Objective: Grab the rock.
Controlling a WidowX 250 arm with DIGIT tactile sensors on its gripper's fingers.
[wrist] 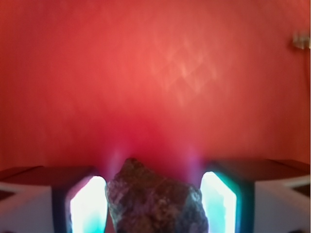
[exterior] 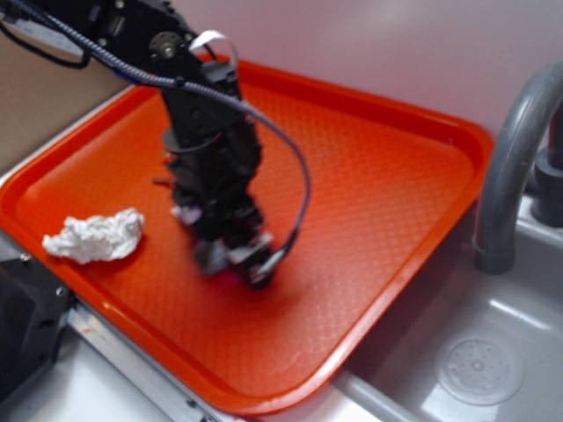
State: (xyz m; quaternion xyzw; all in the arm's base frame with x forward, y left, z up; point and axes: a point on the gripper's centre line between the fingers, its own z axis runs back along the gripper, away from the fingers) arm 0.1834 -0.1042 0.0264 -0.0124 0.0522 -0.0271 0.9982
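Wrist view shows the rock (wrist: 155, 204) nearest of all, sitting between the two fingers (wrist: 87, 206) of the gripper (wrist: 154, 206), which look closed against its sides, so the grab seems made; whether it is lifted off the tray (wrist: 155, 73) I cannot tell. From the exterior view the gripper (exterior: 237, 257) hangs over the tray's middle, the white tissue wad (exterior: 95, 236) lies to its left, with bare orange floor to the right before the raised rim (exterior: 457, 132). Farther right stands a grey faucet (exterior: 515, 158).
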